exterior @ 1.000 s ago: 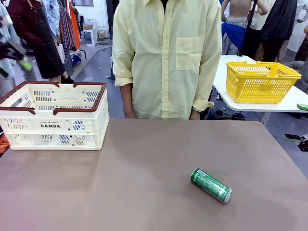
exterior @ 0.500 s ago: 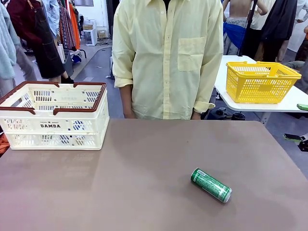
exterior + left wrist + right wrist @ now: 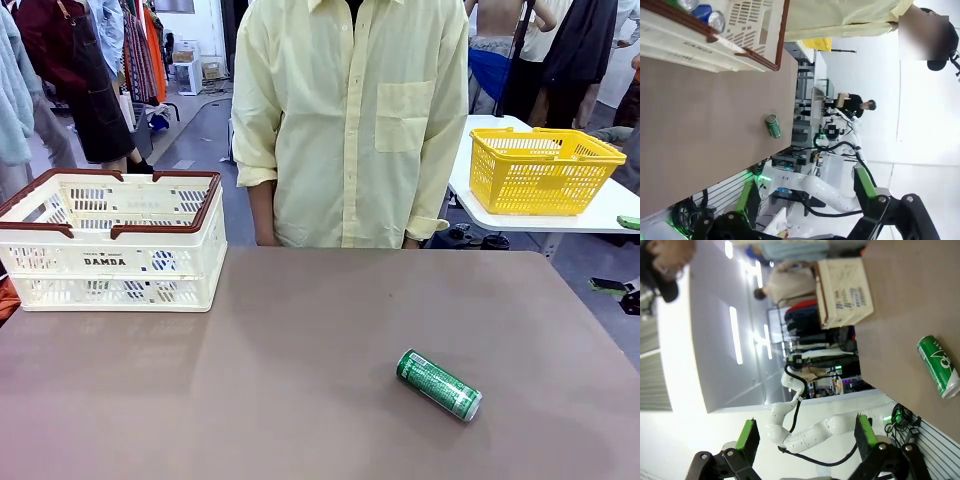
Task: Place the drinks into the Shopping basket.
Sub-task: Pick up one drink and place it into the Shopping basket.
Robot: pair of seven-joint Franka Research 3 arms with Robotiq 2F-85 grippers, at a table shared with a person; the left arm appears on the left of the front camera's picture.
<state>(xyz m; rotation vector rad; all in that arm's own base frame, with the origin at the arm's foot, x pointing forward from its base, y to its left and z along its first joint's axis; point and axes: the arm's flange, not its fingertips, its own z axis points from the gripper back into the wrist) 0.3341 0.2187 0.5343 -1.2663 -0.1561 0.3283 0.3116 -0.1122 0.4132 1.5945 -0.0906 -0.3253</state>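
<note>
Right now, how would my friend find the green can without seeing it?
Start at the wide brown table with the cream-white slotted plastic basket far left. Toward the near right lies a slim green metal can with silver ends. It alone lies loose on the tabletop, outside the basket.

blue can [image 3: 703,11] half hidden, basket [image 3: 747,25] edge cropped

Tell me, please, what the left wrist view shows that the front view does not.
Left wrist view adds the open left gripper and the silver end of a blue can inside the basket. Front view adds the shirt pocket of the person and hanging clothes behind. Both show the green can lying on the table, apart from the basket.
</note>
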